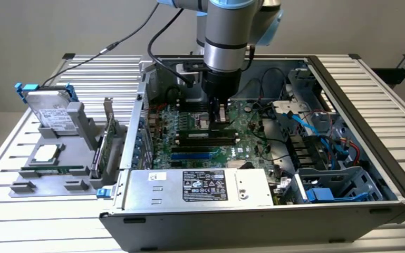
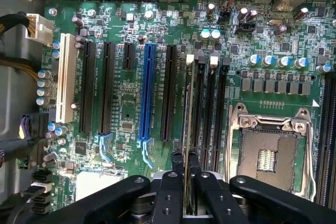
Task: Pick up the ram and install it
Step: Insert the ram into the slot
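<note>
My gripper [image 2: 187, 167] is shut on the ram [image 2: 187, 108], a thin green stick seen edge-on that runs out from between the black fingers [image 2: 169, 192]. The ram lies in line with the long black memory slots [image 2: 211, 108], at the side of that group furthest from the empty CPU socket [image 2: 265, 156]. Whether it touches a slot I cannot tell. In the exterior view the gripper [image 1: 219, 113] is lowered inside the open computer case [image 1: 371, 158], just above the motherboard [image 1: 248, 139].
A blue expansion slot [image 2: 147, 93] and a white slot [image 2: 65, 77] lie beside the memory slots. The power supply [image 1: 195, 187] fills the left half of the case's front. Cables [image 1: 315, 126] cross the exterior view's right. A grey fixture [image 1: 55, 158] holding a hard drive [image 1: 48, 110] and a bracketed green card [image 1: 107, 137] stands outside the case.
</note>
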Robot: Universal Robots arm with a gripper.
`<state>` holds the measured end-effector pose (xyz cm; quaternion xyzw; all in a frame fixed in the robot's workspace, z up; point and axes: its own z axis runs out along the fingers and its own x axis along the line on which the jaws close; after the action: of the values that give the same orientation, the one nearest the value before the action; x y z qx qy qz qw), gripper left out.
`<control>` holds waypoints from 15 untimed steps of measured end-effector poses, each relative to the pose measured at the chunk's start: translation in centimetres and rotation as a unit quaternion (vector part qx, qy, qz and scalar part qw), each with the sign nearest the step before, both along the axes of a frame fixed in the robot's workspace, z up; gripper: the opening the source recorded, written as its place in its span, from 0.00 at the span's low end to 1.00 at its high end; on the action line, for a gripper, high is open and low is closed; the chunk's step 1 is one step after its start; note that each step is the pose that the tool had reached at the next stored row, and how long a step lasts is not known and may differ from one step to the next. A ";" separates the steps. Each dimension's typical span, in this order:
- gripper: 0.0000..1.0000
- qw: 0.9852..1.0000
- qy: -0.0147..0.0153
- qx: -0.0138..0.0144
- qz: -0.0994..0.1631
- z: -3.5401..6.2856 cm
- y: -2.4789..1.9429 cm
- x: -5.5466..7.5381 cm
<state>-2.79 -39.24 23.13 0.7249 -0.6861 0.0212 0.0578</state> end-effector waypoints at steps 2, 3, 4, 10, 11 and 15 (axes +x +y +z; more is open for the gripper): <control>0.14 1.000 0.000 -0.001 0.000 -0.02 0.00 0.0; 0.14 1.000 0.000 0.000 0.000 -0.08 0.01 0.0; 0.14 1.000 0.000 0.000 0.000 -0.17 0.03 0.0; 0.14 1.000 0.000 -0.001 0.000 -0.60 0.17 0.0; 0.14 1.000 0.000 -0.001 0.000 -0.60 0.17 0.0; 0.14 1.000 0.000 0.000 0.000 -0.61 0.17 0.0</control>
<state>-2.79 -39.06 22.52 0.7249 -0.6861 0.0213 0.0579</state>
